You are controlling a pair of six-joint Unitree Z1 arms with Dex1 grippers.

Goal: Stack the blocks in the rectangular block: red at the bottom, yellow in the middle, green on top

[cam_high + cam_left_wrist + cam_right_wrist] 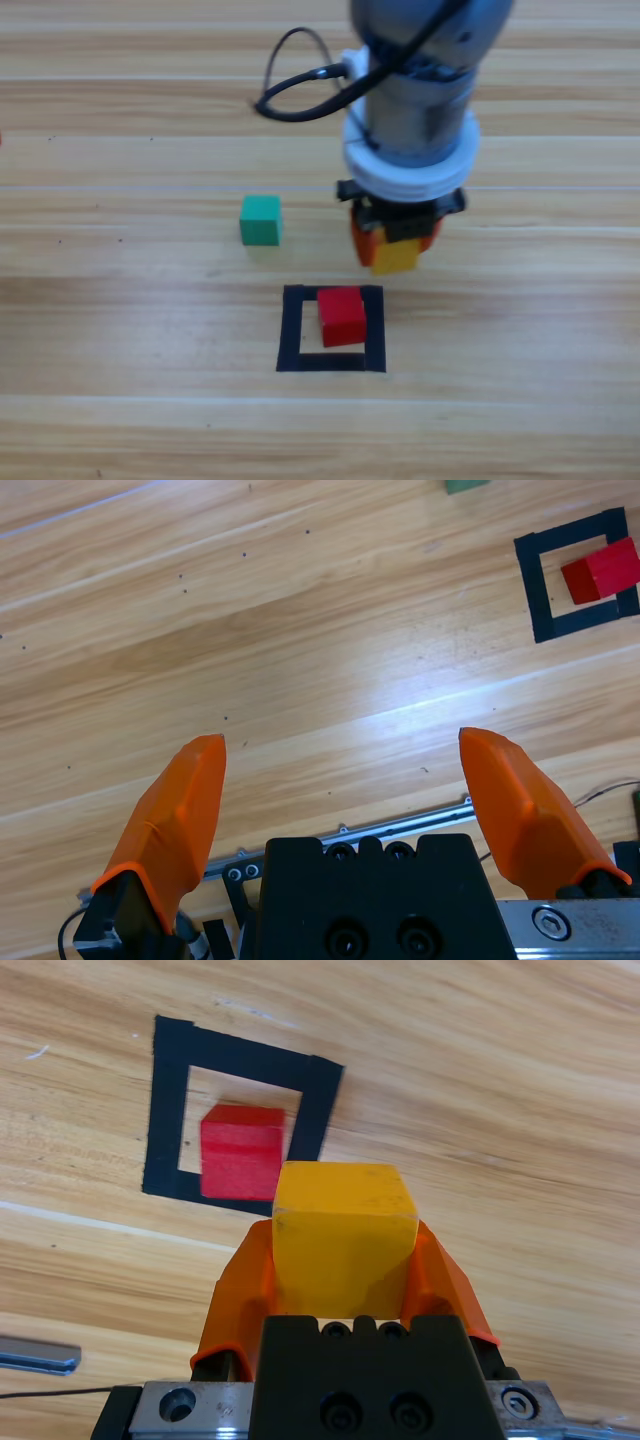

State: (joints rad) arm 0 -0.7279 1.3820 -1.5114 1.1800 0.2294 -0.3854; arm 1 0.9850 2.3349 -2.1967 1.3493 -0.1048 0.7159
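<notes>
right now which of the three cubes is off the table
The yellow cube, gripped in the right gripper just beyond the tape square. The red cube sits inside the square and the green cube on bare wood.

The cube in the outline was glossy red; the outline was black tape around bare wood. The cube between orange jaws was plain yellow. The third cube was teal-green. The table showed pale wood planks with grain streaks.
</notes>
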